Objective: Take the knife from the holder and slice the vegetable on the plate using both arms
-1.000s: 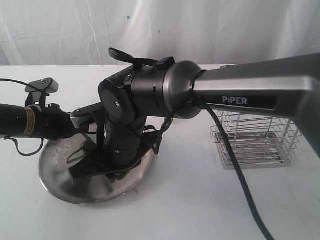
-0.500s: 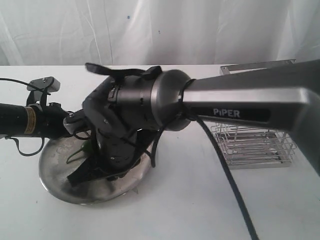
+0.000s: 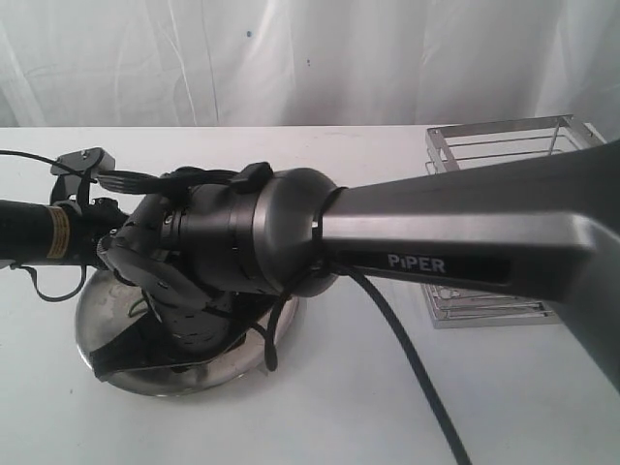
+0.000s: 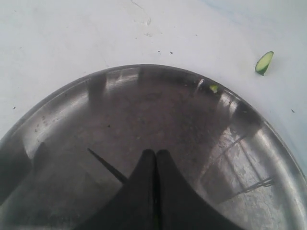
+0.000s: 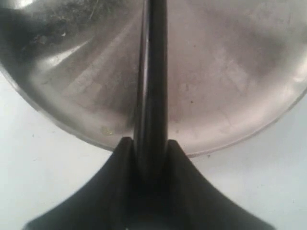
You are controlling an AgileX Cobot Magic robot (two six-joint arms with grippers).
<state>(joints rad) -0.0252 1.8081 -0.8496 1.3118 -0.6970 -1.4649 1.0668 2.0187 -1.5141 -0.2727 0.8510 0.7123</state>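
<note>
We saw the plate (image 4: 72, 110) hold a green vegetable, mostly hidden behind the arms; a tiny pale green scrap (image 4: 214, 88) lay at its rim near one o'clock in the left wrist view. A cut green piece (image 4: 264, 63) sat outside on the table (image 3: 368, 407). The left gripper (image 4: 156, 154) hung over the plate with its jaws closed on the green vegetable. The right gripper (image 5: 149, 146) clamped the knife (image 5: 152, 72) above the plate. The holder (image 3: 504, 145) stood well apart, its contents unclear.

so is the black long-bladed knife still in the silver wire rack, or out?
Out. Right gripper is shut on the black knife above the round steel plate; silver wire rack stands apart.
</note>
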